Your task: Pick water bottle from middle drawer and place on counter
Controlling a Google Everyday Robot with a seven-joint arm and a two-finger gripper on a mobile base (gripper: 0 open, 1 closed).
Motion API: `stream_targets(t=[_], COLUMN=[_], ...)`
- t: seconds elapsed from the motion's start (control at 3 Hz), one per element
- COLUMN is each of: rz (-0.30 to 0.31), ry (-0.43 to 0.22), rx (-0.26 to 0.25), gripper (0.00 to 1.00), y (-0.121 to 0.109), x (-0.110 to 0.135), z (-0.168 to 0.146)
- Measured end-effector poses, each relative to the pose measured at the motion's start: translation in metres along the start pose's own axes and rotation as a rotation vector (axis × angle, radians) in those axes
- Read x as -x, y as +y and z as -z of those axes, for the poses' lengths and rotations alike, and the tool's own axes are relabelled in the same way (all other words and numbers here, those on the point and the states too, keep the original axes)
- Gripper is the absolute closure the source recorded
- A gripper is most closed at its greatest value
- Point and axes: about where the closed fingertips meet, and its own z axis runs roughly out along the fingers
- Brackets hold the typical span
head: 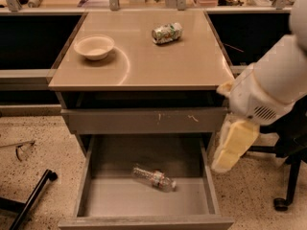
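The water bottle (pixel 154 178) lies on its side on the grey floor of the open middle drawer (pixel 96 202), near its centre, cap toward the right. The counter (pixel 158 61) is the tan top slab of the cabinet. My white arm comes in from the right. Its pale yellowish gripper (pixel 224 161) hangs down over the drawer's right wall, above and to the right of the bottle and apart from it.
A white bowl (pixel 94 46) and a crushed green-and-white can (pixel 167 33) sit on the counter. The drawer front above (pixel 144 120) bears pale scratch marks and is nearly shut. A black chair base (pixel 283 195) stands at the right, and a black leg (pixel 29 200) lies on the floor at the left.
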Motion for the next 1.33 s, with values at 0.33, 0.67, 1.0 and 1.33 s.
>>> stream_targets(t=[0.33,0.67,1.0,1.33], rz=[-0.004,-0.010,-0.010,-0.011], ry=[-0.113,-0.126,-0.126,-0.169], rx=[0.167,0.209,0.209,0.189], gripper=[0.00,0.00,0.00,0.00], y=[0.043,0.057,0.057,0.051], x=[0.007,0.007,0.007,0.004], z=[-0.078,-0.090,-0.090,-0.111])
